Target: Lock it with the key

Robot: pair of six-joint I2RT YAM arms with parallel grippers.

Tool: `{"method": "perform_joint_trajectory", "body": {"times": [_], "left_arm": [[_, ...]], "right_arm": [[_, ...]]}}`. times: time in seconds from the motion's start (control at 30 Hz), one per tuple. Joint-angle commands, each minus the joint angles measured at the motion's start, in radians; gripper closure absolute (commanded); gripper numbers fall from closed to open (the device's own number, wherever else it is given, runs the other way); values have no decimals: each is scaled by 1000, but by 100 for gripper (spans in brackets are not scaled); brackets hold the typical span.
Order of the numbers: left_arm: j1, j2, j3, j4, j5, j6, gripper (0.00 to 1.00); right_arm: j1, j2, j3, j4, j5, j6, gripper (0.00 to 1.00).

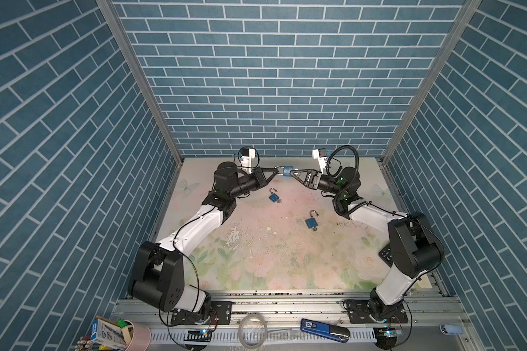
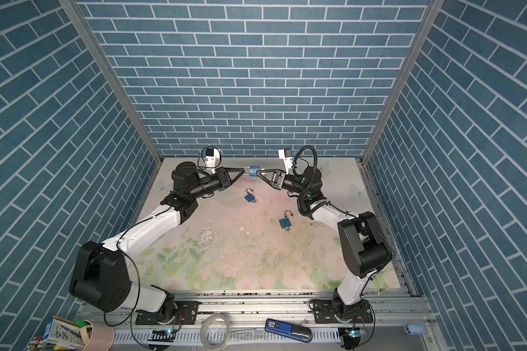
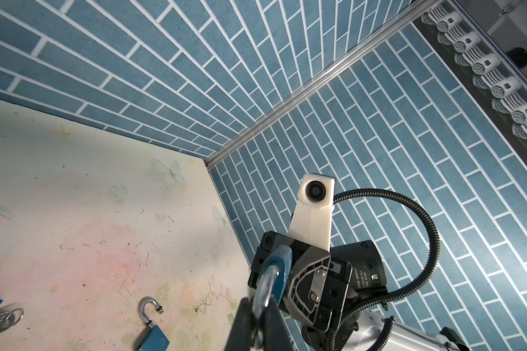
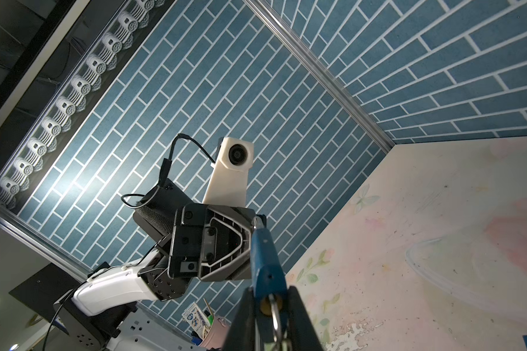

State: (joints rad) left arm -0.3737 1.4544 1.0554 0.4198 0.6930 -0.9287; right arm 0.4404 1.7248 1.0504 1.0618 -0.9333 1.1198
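The left gripper (image 1: 275, 172) and right gripper (image 1: 291, 173) meet in the air over the back of the table (image 1: 271, 261), with a blue padlock (image 1: 287, 170) held between them in both top views. The left gripper's jaws are pinched together on the shackle (image 3: 263, 281). The right gripper's jaws are clamped on the blue body, and the key sits in the base of the lock with its ring hanging beside it.

Two more blue padlocks lie on the table with their shackles swung open, one near the middle (image 1: 273, 197) and one nearer the right arm (image 1: 311, 223); each has keys at its base.

At the front left corner stands a pink cup (image 1: 140, 336). It holds a blue-and-white carton (image 1: 106, 332), a green item (image 1: 120, 322) and a pale stick; the rest of its contents are hidden.
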Motion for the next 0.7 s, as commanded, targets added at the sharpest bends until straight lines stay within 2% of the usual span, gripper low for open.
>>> {"method": "perform_joint_trajectory", "body": {"times": [0.0,0.67], "left_arm": [[-10,4,9,-79,1,59,100],[-79,82,48,-23,-10,40,100]], "right_arm": [[-9,-2,66,145,31,61,100],[29,-2,67,86,24,30,100]]}}
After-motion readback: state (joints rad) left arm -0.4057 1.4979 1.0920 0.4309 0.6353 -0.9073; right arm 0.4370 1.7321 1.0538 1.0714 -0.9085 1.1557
